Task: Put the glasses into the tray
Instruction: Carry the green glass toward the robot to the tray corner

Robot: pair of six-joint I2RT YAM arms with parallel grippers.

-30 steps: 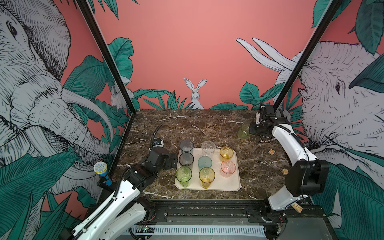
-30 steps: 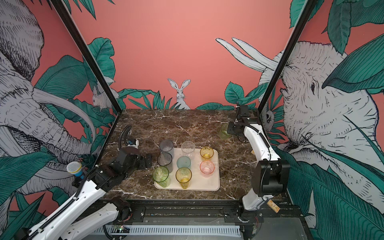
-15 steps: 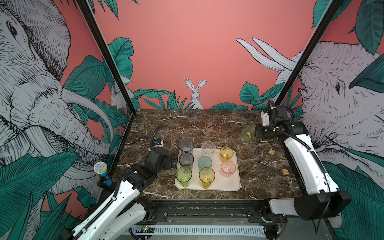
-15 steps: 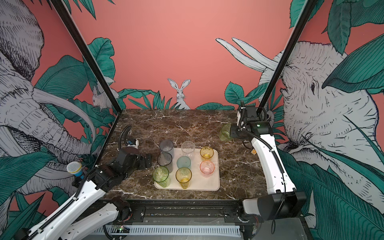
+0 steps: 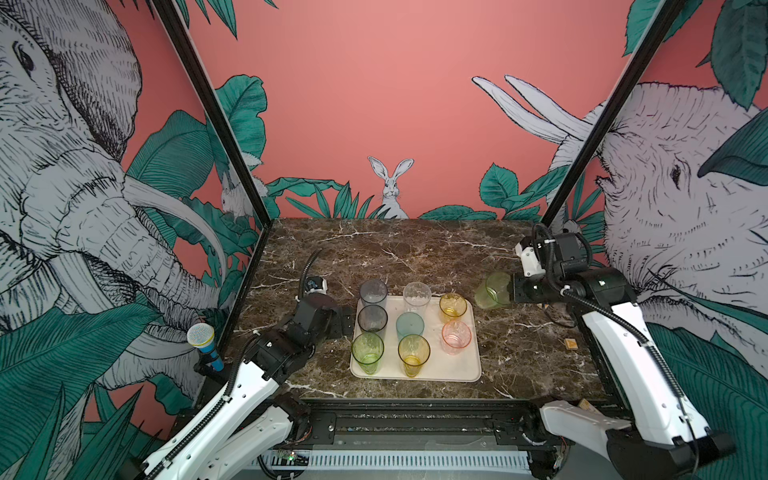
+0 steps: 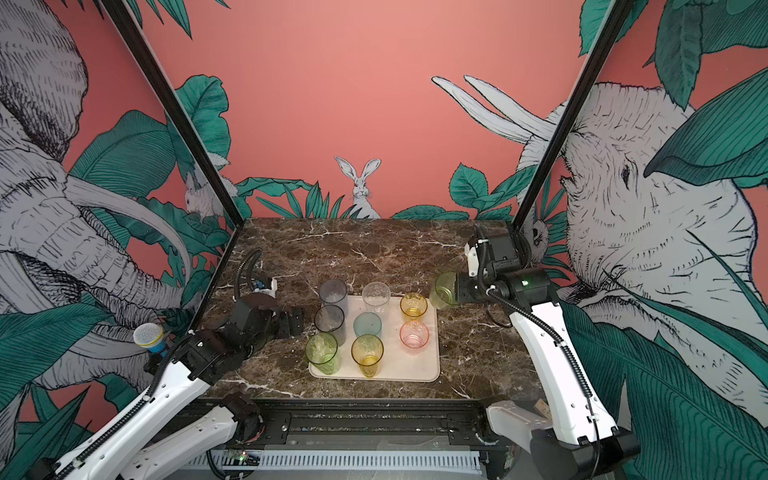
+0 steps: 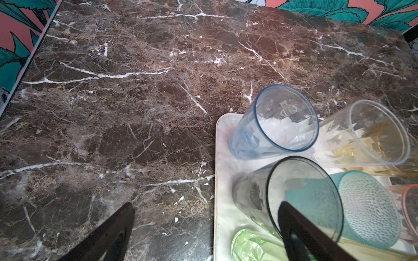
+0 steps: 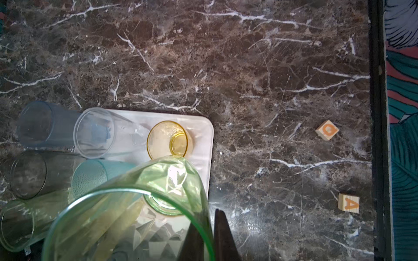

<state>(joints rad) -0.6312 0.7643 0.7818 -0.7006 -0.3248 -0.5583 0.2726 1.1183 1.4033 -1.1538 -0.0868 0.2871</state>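
Note:
The cream tray lies mid-table with several glasses upright in it, among them grey, clear, teal, pink and yellow. A pale green glass hangs tilted just beyond the tray's far right corner. My right gripper is shut on its rim, one finger inside and one outside. My left gripper stands open at the tray's left edge, holding nothing.
Two small wooden letter blocks lie on the marble right of the tray, near the black frame rail. One block shows in a top view. A blue microphone stands outside the left wall.
The right arm has swung its elbow forward and carried the green glass from the far right nearer to the tray's far right corner. The left arm has not moved.

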